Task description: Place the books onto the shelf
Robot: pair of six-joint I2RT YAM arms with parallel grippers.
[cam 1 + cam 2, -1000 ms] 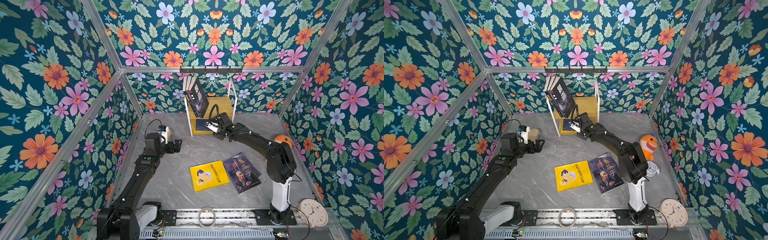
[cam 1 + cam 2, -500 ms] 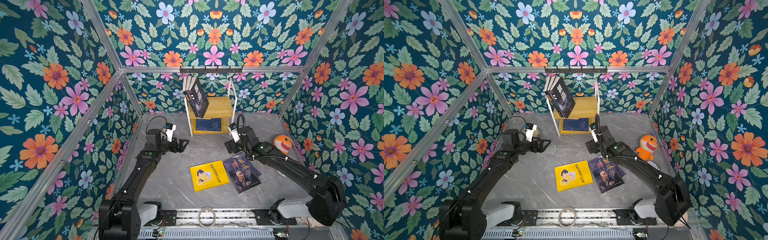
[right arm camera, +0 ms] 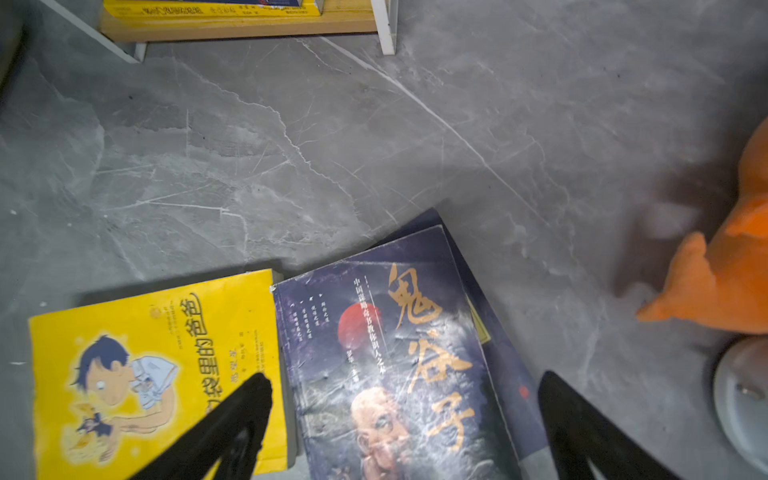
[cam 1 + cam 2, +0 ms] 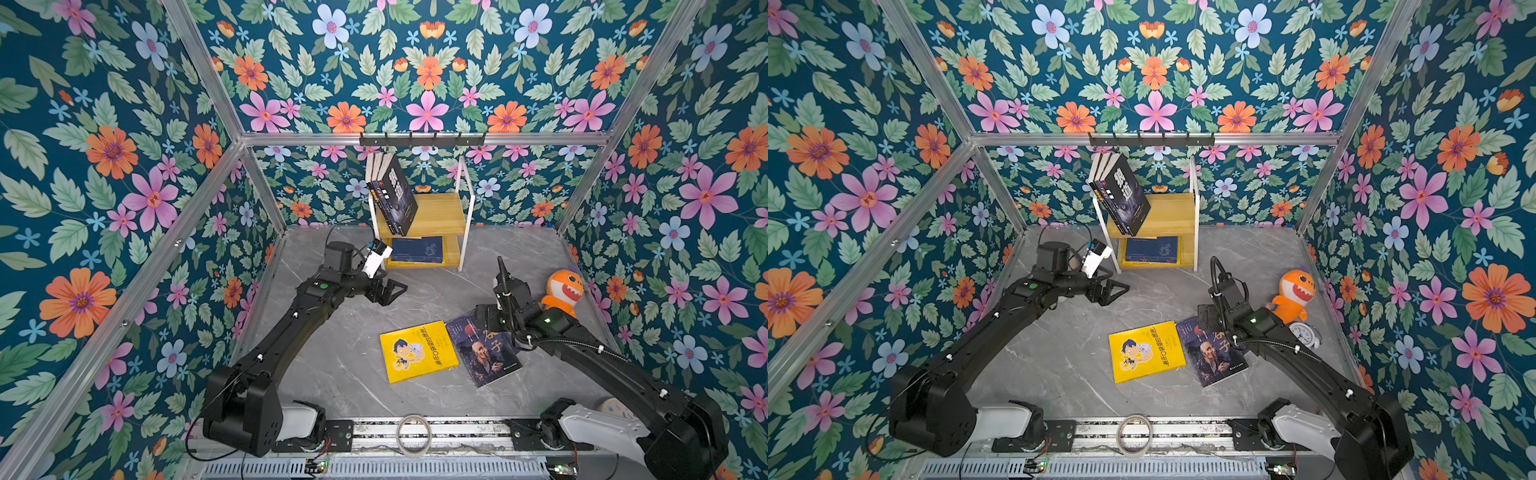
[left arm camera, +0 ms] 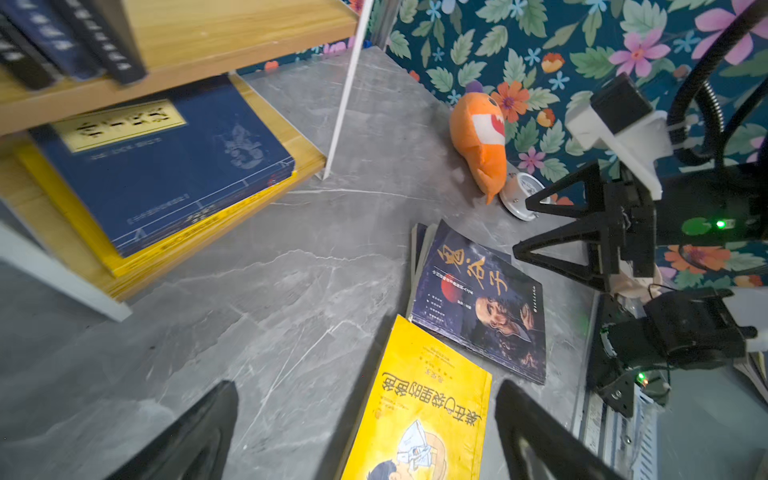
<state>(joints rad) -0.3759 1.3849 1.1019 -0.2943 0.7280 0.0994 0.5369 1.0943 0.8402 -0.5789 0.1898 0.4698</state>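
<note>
Floral wallpaper in teal, pink and orange is wrapping around a grey marble-patterned tabletop [image 4: 332, 374] on three sides. Over that surface the left gripper [image 4: 388, 291] is hovering with its black jaws spread wide and nothing between them.

Just beyond this gripper, a small two-tier shelf of light wooden boards on a thin white metal frame [image 4: 440, 214] is standing against the back wall. Several dark paperbacks [image 4: 392, 191] are leaning tilted on its upper board. A navy book with a pale yellow label [image 5: 166, 166] is lying flat on a stack of yellow books [image 5: 199, 232] on the lower board.

Ahead of the left gripper's tips and below them, a bright yellow paperback with a cartoon boy [image 4: 417, 353] is lying flat on the tabletop, apart from the jaws.

The right gripper [image 5: 519, 227] is also standing wide open and is carrying nothing. It is hanging over the far end of a dark paperback showing an old man's face and gold characters [image 3: 395, 353], which is lying beside the yellow paperback, their edges touching. The right fingertips [image 3: 249, 399] are not meeting that cover. Another dark blue book [image 3: 498, 353] is peeking out from underneath it.

On the outer side of the right gripper, an orange plush shark [image 4: 565, 289] is sitting near the wall, with a small white alarm clock [image 4: 1304, 334] just beside it.
</note>
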